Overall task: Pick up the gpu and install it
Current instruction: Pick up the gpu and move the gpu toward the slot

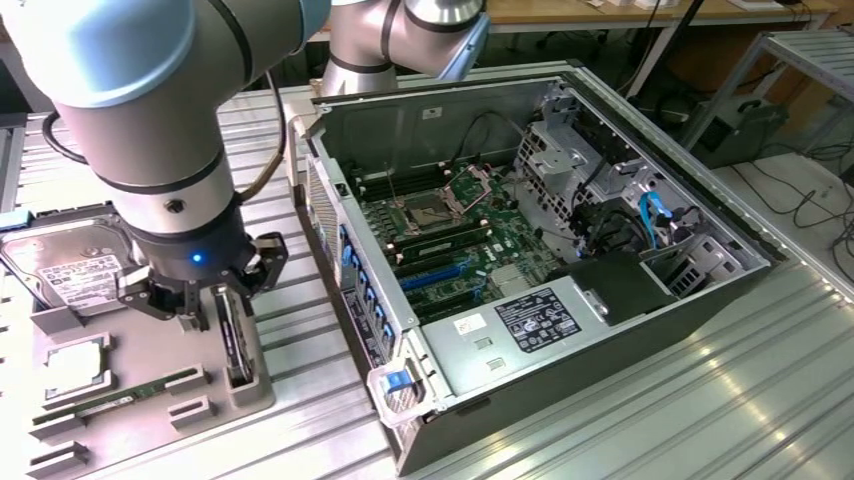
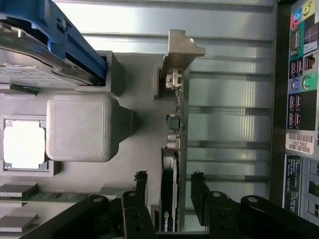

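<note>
The gripper (image 2: 169, 175) hangs low over a grey moulded tray (image 1: 147, 345), its jaws released and spread wide. Between them stands the gpu (image 2: 170, 199), set on edge in a slot of the tray. A narrow gap shows on either side, so neither finger (image 2: 140, 196) touches the black card. The card's pale metal bracket (image 2: 182, 50) rises at the end farthest from the jaws.

Outward of one jaw, the rest of the tray holds other parts: a processor (image 1: 74, 362) in its square recess, a green memory stick (image 1: 127, 393) standing on edge, and a hard drive (image 1: 74, 265) with a white label. Outward of the other jaw, near the tray, lies an open computer case (image 1: 441, 110) on its side, with the motherboard (image 1: 454, 235) exposed.

Tray and case both rest on a ribbed aluminium table (image 1: 641, 400) that catches pale reflections. Past the table, well away from the jaws, are a wooden bench (image 1: 587, 12) and loose cables (image 1: 814, 200) on the floor.
</note>
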You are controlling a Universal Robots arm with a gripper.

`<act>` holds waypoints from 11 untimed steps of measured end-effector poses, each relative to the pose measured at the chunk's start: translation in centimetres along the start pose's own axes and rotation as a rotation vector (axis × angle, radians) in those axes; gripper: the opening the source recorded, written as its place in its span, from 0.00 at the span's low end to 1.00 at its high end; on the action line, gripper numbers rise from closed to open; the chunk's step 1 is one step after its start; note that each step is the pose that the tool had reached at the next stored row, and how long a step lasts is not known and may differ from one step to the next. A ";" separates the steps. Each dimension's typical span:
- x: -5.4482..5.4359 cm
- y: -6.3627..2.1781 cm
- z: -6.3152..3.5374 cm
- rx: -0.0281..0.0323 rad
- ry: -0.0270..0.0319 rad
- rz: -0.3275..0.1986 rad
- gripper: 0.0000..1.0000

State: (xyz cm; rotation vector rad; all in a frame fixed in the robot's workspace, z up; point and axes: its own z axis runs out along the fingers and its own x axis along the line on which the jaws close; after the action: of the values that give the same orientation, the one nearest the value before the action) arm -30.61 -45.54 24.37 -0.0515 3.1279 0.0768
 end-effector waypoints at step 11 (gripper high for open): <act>0.0 0.03 2.11 0.0001 0.0001 -0.001 0.48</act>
State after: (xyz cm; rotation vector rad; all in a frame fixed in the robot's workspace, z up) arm -30.62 -45.41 22.26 -0.0526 3.1279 0.0766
